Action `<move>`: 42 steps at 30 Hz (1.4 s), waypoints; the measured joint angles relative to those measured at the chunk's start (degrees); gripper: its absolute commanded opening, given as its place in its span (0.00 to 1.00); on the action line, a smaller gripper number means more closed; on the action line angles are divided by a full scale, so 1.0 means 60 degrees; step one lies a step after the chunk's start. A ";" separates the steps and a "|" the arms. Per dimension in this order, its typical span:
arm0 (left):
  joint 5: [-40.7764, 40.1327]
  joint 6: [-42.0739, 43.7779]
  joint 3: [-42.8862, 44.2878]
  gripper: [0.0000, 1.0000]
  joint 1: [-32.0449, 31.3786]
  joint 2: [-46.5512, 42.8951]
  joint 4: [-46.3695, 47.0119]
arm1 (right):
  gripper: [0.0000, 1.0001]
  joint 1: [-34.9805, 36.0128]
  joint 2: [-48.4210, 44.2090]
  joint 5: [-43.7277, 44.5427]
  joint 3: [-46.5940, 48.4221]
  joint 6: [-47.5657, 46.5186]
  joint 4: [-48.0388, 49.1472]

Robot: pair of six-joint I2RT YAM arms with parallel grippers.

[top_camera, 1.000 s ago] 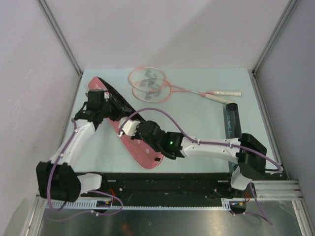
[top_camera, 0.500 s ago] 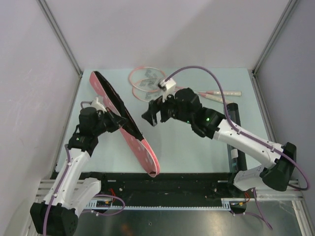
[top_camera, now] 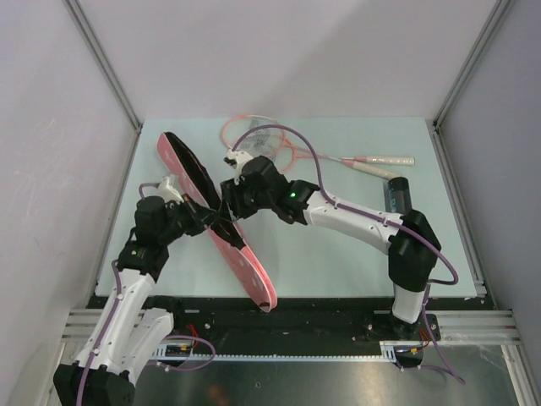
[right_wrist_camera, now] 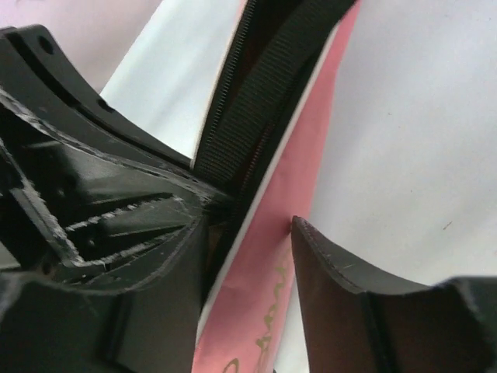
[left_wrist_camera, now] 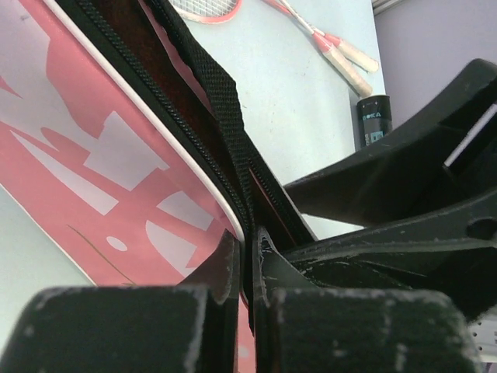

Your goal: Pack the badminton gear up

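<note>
The pink racket-shaped bag (top_camera: 245, 266) stands on edge, slanting from the far left towards the near middle. My left gripper (top_camera: 208, 219) is shut on its black zipper edge (left_wrist_camera: 233, 202), with a black strap (left_wrist_camera: 226, 99) running past the fingers. My right gripper (top_camera: 226, 203) meets it from the right, open, its jaws straddling the bag's pink wall (right_wrist_camera: 268, 299); one fingertip (right_wrist_camera: 304, 233) touches the pink side. Two pink-framed rackets (top_camera: 264, 140) lie crossed at the back, handles (top_camera: 385, 162) to the right. The dark tube (top_camera: 396, 196) lies at the right.
The tabletop (top_camera: 338, 254) has metal rails along its left, right and near edges. The right arm stretches across the middle of the table, its purple cable (top_camera: 297, 144) arching over the racket heads. Bare walls close in the back and sides.
The right gripper has swung left from over the racket heads to the bag's edge, and its jaws have narrowed. The left gripper keeps its grip, and the bag stands a little differently.
</note>
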 measured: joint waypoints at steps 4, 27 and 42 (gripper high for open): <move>0.0000 0.0080 -0.0073 0.00 0.0000 -0.0007 0.0091 | 0.40 0.0393 0.0299 0.0721 0.0780 -0.0572 -0.0510; -0.1188 -0.1872 0.1257 0.92 0.0907 0.0047 -0.1300 | 0.00 0.0481 -0.1045 0.1056 -0.1934 -0.1654 0.1734; -0.2004 -0.3282 0.1749 0.64 0.1144 0.1738 -0.1898 | 0.00 0.1399 -0.1606 0.2014 -0.2324 -0.2390 0.2127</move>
